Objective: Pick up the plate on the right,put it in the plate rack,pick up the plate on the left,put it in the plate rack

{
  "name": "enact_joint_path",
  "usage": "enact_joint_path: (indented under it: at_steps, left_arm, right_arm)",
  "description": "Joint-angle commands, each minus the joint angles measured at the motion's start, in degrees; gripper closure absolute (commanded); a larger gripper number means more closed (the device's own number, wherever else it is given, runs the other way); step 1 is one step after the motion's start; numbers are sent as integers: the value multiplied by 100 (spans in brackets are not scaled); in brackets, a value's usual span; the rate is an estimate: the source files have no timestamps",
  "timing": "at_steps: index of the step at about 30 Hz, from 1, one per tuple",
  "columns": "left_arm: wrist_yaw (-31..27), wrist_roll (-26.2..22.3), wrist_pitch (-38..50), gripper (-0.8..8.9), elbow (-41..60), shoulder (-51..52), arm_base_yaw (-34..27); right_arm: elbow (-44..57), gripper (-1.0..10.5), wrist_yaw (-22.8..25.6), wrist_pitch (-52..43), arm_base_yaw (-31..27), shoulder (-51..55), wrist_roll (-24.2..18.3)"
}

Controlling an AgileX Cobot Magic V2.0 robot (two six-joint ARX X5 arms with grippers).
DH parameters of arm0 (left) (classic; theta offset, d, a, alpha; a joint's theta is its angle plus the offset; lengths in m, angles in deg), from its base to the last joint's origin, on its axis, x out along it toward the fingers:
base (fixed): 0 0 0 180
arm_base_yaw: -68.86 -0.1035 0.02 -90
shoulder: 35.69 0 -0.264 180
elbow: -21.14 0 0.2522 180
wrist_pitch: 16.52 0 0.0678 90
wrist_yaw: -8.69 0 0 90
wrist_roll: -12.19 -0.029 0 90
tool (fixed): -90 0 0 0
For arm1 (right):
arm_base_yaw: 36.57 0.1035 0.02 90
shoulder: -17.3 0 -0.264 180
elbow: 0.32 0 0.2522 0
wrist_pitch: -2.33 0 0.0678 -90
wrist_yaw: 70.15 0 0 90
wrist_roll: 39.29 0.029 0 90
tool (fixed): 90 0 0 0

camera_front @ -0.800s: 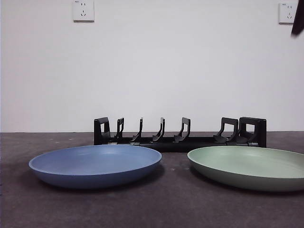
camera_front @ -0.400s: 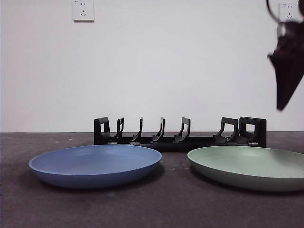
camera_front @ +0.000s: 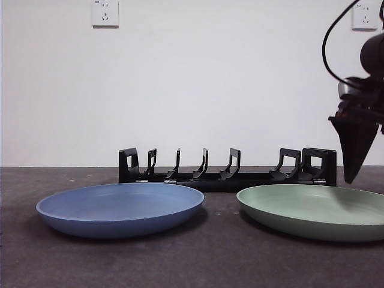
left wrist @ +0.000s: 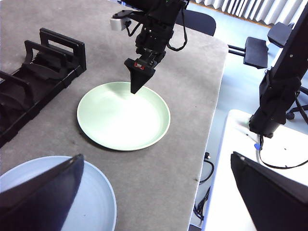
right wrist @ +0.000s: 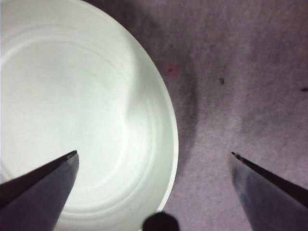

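A pale green plate (camera_front: 312,210) lies on the right of the table and a blue plate (camera_front: 120,207) on the left. Behind them stands the black plate rack (camera_front: 228,174), its prongs bare. My right gripper (camera_front: 350,178) hangs point-down just above the green plate's rim. In the right wrist view this gripper (right wrist: 154,154) is open, one jaw over the green plate (right wrist: 72,96) and the other over bare table. My left gripper (left wrist: 156,156) is open and high above the table, holding nothing. From there I see the green plate (left wrist: 122,115), the right gripper (left wrist: 134,89), the rack (left wrist: 38,67) and the blue plate (left wrist: 91,202).
The dark grey table (camera_front: 210,264) ends close beyond the green plate, its edge (left wrist: 211,120) dropping to the floor. A white wall with two sockets (camera_front: 105,13) stands behind the rack. A black stand (left wrist: 279,96) and chairs are off the table.
My right arm has come down from the top right corner until its open gripper hangs just over the green plate's rim. The plates and rack have not moved.
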Motion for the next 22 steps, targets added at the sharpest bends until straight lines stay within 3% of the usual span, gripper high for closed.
enact_joint_path:
  at_steps: [1,5,10,17,22]
  left_arm:
    - [-151,-153,37,103,0,-46,48]
    - [-378,-249,37,103,2,-116,109]
    - [-780,-393,33,103,0,-181,184]
    - [-1394,-592,7,103,0,-227,297]
    - [-1784,-933,-37,103,2,-264,481]
  right_arm:
    - [-7,449,22,-55,7,-153,61]
    - [-2,620,20,-164,7,-273,70]
    - [0,655,22,-151,7,-420,85]
    - [2,946,20,-179,7,-439,70]
    - [2,963,20,-260,7,-439,52]
